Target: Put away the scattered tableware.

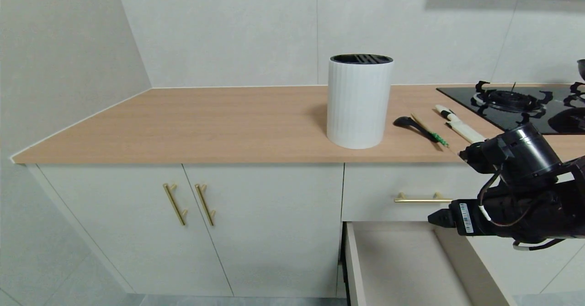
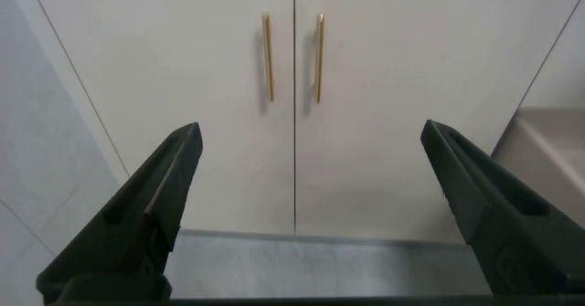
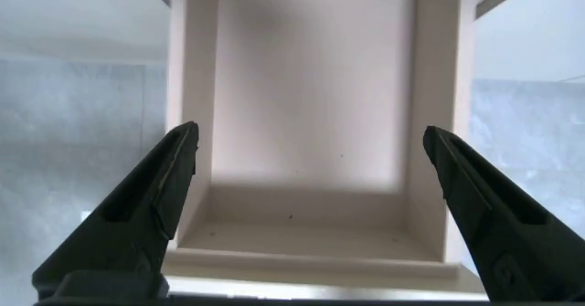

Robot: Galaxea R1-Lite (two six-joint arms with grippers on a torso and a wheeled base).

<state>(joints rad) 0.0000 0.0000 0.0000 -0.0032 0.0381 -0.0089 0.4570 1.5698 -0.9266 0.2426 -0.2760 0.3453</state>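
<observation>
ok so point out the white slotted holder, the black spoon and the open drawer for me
white slotted holder (image 1: 359, 107), head view, middle of its ribbed side
black spoon (image 1: 404, 122), head view, on its bowl
open drawer (image 1: 393, 260), head view, bare floor inside it

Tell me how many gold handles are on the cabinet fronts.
3: left door handle and right door handle, vertical, side by side; drawer handle, horizontal on the shut drawer above the open drawer. The open drawer's own may be hidden.
</observation>
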